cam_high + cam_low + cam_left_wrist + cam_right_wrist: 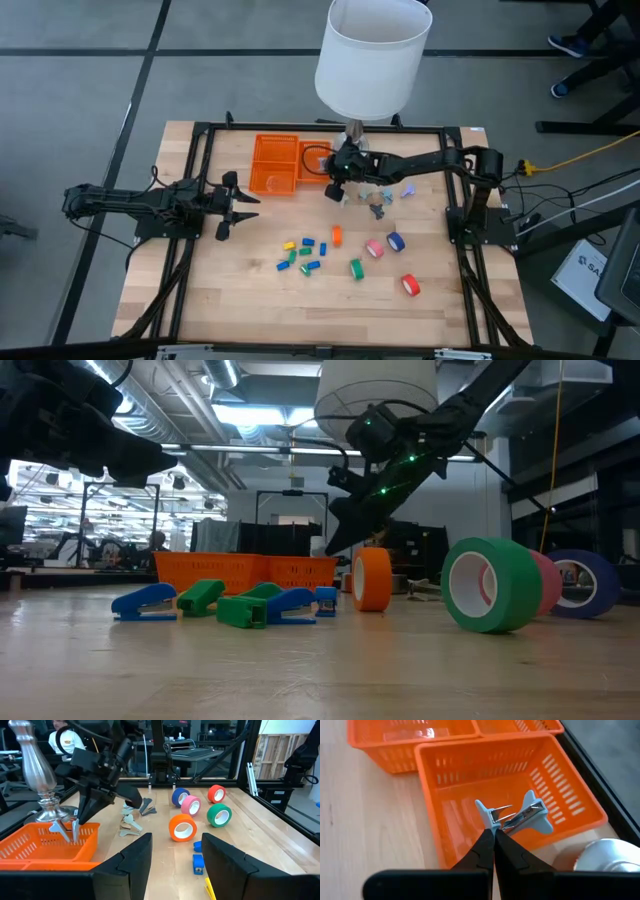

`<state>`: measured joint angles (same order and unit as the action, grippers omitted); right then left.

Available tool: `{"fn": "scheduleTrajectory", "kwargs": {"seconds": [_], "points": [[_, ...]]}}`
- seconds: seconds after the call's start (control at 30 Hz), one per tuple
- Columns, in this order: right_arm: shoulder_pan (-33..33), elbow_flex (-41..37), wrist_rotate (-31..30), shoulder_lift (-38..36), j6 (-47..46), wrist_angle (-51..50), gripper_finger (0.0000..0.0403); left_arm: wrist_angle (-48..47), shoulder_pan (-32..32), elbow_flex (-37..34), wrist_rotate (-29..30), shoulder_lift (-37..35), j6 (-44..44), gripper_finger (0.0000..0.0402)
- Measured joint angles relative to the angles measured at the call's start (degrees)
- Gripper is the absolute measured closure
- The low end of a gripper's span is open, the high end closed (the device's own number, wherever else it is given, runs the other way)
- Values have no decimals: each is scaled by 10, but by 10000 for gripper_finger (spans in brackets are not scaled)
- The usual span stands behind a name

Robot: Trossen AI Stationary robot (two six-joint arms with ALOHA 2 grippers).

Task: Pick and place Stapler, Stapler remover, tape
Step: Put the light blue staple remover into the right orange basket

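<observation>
Right gripper (pixel 493 836) sits over the orange basket (pixel 575 805), fingers pinched shut on a staple remover (pixel 520 817). The light-blue winged remover hangs from the fingertips, just above the floor of the basket compartment nearest the lamp base (pixel 607 855). In the high view the right gripper (pixel 335 185) is at the basket's (pixel 275 165) right-hand edge, beneath the white lampshade (pixel 372 55).

Left wrist view confirms it: the right gripper (pixel 82 817) points down into the basket (pixel 45 842), with the remover (pixel 67 829) dangling inside the basket walls.

More staple removers (pixel 134 817) lie loose on the table (pixel 250 300) just beside the basket, on the side toward the tapes.

Tape rolls stand on the wood, well apart from the right gripper: orange (pixel 182 828), pink (pixel 190 805), blue (pixel 180 796), green (pixel 219 815), red (pixel 216 793). In the high view they spread across the table's middle and right-hand front: orange (pixel 337 236), pink (pixel 374 248), blue (pixel 396 241), green (pixel 356 268), red (pixel 410 285).

Small staplers (pixel 300 254), blue, green and yellow, cluster mid-table, between the two arms. In the low view they lie in front of the basket (pixel 245 568).

Left gripper (pixel 238 205) waits at the table's left side, fingers spread, grasping nothing, near the basket and the stapler cluster but touching neither.
</observation>
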<state>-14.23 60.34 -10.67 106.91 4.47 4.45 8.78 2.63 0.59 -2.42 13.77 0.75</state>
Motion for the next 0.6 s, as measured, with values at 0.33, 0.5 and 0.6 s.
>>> {"fn": "scheduleTrajectory", "kwargs": {"seconds": [0.33,0.5,0.6], "points": [[0,-41,2,0,-15,49,399,0,0,0,0,0,0,233],[1,-54,4,0,-10,76,399,0,0,0,0,0,0,233],[1,-54,4,0,-6,87,391,0,0,0,0,0,0,233]]}}
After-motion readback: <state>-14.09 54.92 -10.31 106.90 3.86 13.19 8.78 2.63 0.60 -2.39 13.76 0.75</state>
